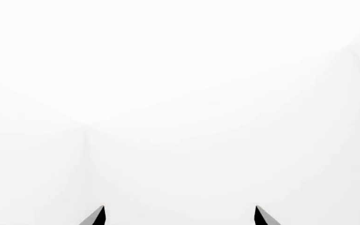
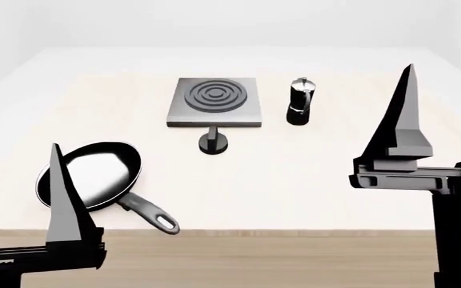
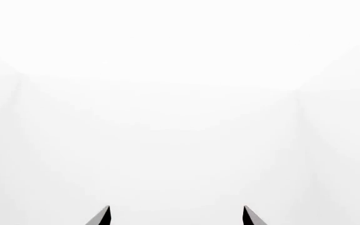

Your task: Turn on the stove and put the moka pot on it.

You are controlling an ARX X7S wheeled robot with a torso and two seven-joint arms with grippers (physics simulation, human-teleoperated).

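The stove (image 2: 214, 102), a square dark-grey plate with raised rings, lies at the back middle of the table. Its small round black knob (image 2: 213, 143) stands just in front of it. The moka pot (image 2: 299, 101), black with a silvery lid, stands upright to the stove's right. My left gripper (image 2: 58, 156) points upward at the lower left, near the table's front edge. My right gripper (image 2: 407, 75) points upward at the right. Both are far from the stove and pot. Both wrist views show only white wall, with the left gripper (image 1: 180, 214) and right gripper (image 3: 176, 214) open and empty.
A round black frying pan (image 2: 94, 174) with a handle toward the front lies at the table's front left, behind my left gripper. The pale table (image 2: 319, 180) ends at a front edge, with wooden floor below it. White walls surround the scene.
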